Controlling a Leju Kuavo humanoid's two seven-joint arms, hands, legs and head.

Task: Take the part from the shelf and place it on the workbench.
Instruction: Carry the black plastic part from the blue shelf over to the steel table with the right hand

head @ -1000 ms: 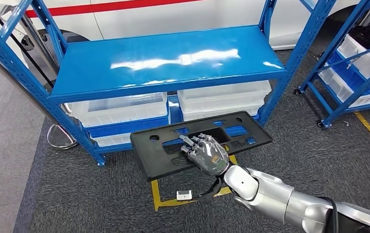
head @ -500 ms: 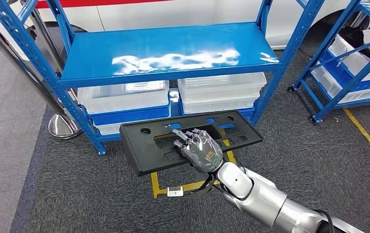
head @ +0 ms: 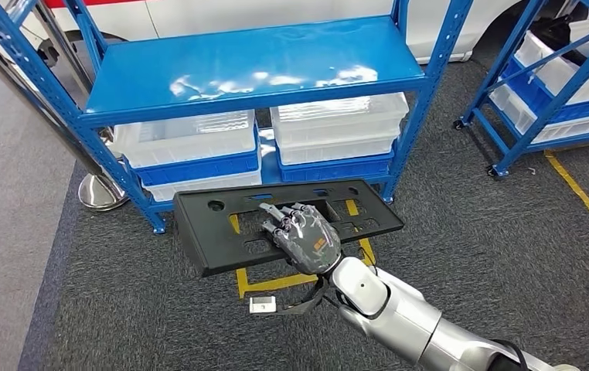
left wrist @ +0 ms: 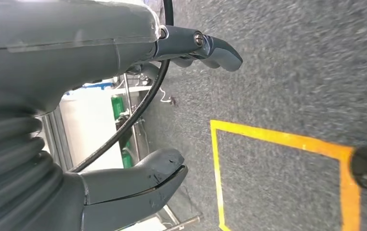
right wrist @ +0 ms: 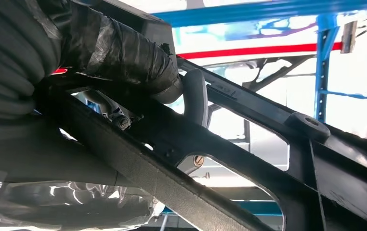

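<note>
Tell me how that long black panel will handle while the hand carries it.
The black panel likely stays stiff: it juts flat either side of the right hand. Probably light, given its cut-outs. Gripped mid-length, its long ends may swing.

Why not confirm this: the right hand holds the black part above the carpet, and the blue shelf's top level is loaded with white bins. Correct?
Not quite. In the head view the blue shelf's top level is bare; the white bins sit on the level below. The right hand does hold the black part above the carpet.

Blue shelf [head: 253,66] — white bins [head: 338,127] below

The right hand [head: 307,238] hides the middle of the black part [head: 222,232].
</note>
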